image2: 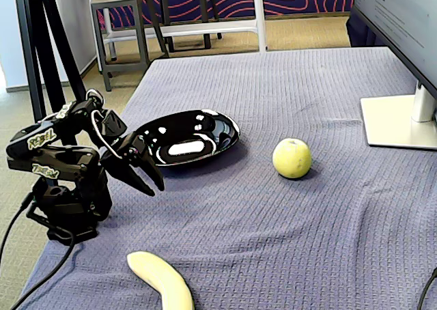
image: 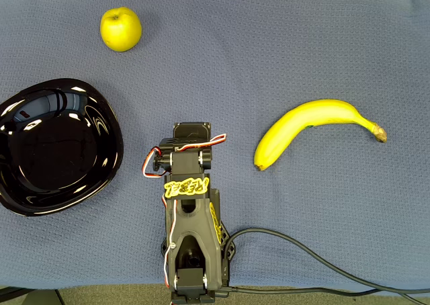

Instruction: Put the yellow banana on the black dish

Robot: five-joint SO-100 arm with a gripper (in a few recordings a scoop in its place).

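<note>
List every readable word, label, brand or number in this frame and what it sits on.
Yellow lettering on the arm's upper link, overhead view: stylised and too blurred to read.
Pale lettering on the arm's two links, fixed view: too small to make out.
Banana, apple, black dish: no legible text.

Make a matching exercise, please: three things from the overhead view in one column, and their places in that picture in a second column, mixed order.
1. yellow banana
2. black dish
3. apple

a. top left, alone on the cloth
b. left edge, empty
c. right of the arm, lying on the cloth

Pairs: 1-c, 2-b, 3-a
</note>
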